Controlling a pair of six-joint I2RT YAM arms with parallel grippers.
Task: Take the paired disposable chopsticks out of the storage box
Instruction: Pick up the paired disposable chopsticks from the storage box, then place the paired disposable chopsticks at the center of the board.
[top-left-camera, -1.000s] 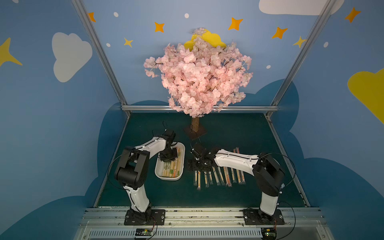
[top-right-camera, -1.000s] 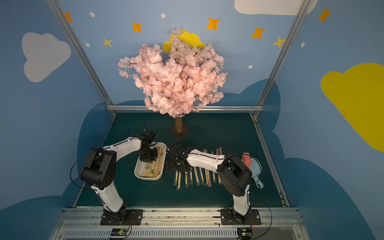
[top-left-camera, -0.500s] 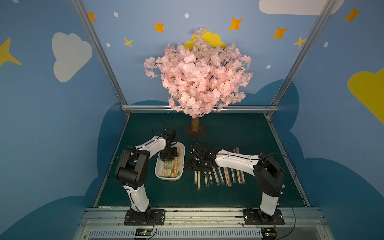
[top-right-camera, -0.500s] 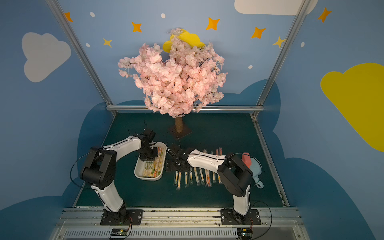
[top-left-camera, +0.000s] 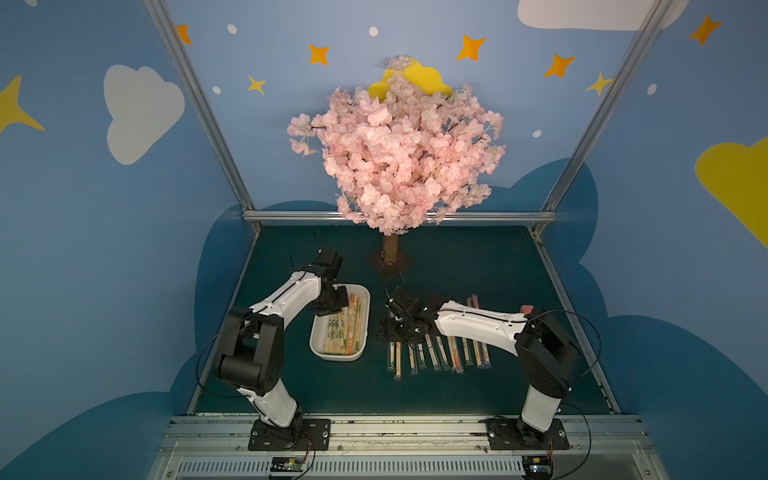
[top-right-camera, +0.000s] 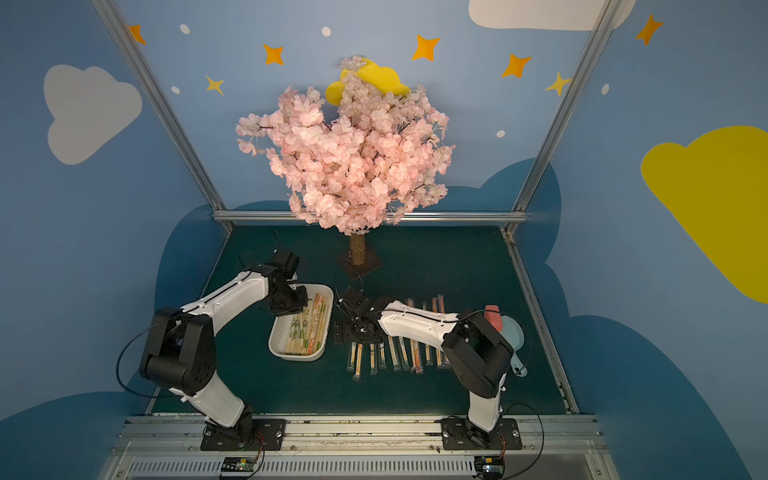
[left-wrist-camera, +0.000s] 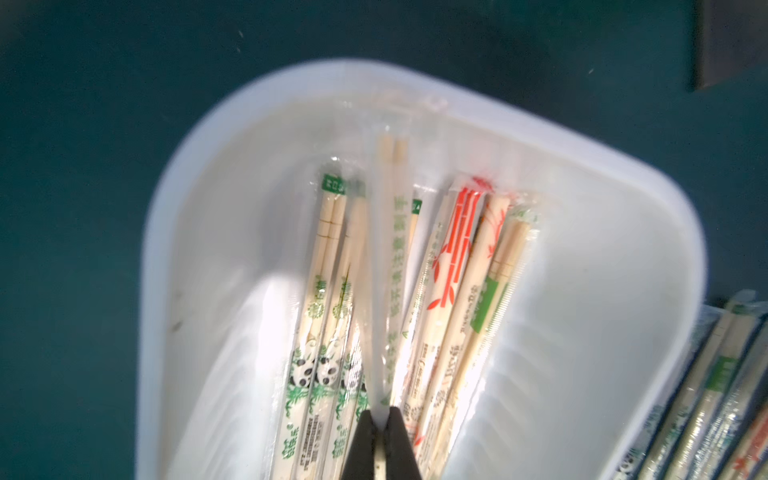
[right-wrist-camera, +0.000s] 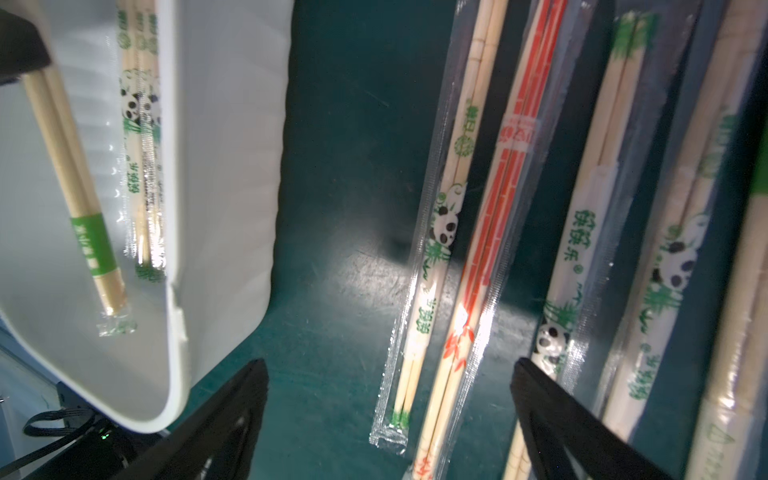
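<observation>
I noted my left gripper (left-wrist-camera: 382, 415) had just pinched shut on one clear-sleeved pale-wood chopstick pair (left-wrist-camera: 392, 232) inside the shallow white plastic tray (left-wrist-camera: 582, 137), ready for lifting; right gripper (right-wrist-camera: 388, 368) hung open.

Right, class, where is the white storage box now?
In both top views the storage box lies on the green mat, on the robot's left, under the left gripper and beside the row of chopsticks.

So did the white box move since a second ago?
No. The storage box sits at the same spot and the same angle beside the tree base as before.
</observation>
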